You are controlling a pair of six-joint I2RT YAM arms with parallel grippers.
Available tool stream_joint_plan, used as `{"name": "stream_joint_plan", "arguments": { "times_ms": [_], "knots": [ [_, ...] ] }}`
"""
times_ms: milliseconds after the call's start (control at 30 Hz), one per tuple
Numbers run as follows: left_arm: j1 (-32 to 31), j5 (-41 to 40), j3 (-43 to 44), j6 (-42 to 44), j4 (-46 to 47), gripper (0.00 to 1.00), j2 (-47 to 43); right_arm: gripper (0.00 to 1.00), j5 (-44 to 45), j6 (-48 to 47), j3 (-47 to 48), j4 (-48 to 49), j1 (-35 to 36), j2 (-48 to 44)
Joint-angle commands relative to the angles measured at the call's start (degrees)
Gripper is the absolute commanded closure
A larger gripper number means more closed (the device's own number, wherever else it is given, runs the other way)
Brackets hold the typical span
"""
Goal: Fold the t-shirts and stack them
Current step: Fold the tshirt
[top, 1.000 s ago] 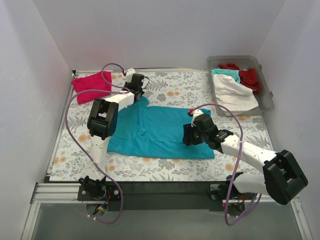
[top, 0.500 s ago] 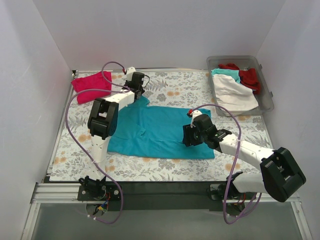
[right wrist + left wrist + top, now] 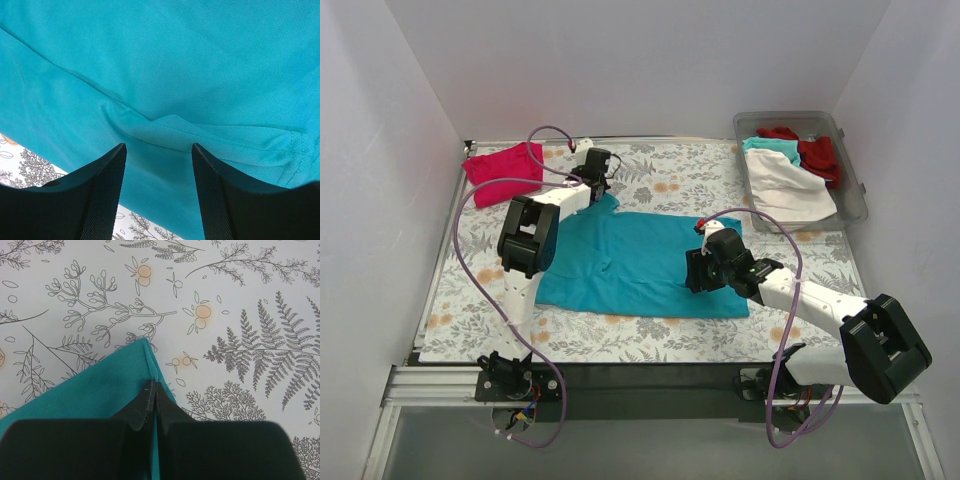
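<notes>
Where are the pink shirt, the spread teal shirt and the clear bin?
pink shirt (image 3: 503, 163), top view, middle of the folded cloth.
teal shirt (image 3: 640, 252), top view, bare middle of the spread cloth.
bin (image 3: 786, 116), top view, far rim.

Floral tablecloth (image 3: 680, 180), apparently plastic bin (image 3: 788, 117)

No legible text, label, brand, number or sign in any of the three views. Only printed marks found on the table cover (image 3: 240, 300) (line drawings of ferns and sprigs with small orange dots, no lettering among them).
</notes>
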Motion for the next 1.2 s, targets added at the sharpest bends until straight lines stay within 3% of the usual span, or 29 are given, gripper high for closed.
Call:
{"name": "stream_joint_plan", "arguments": {
  "times_ms": [0,367,733,1167],
  "knots": [
    [-0.23,-1.07,0.4,0.56,-0.47,1.0,-0.88,0.5,2.21,-0.38,2.48,1.47,0.27,0.46],
    [-0.14,-6.25,-16.11,-0.67,6.74,1.0,-15.82,0.46,15.49,-3.98,16.78,-1.78,-1.66,3.88],
    [0.12,-6.69,-29.22,-1.64,13.77,1.0,-27.6,0.46,20.5,-7.5,33.14,-3.45,-9.74,24.09],
    [0.12,-6.96,-37.13,-2.07,14.91,1.0,-34.2,0.46,21.64,-8.29,35.97,-3.89,-17.92,31.92]
  ]
}}
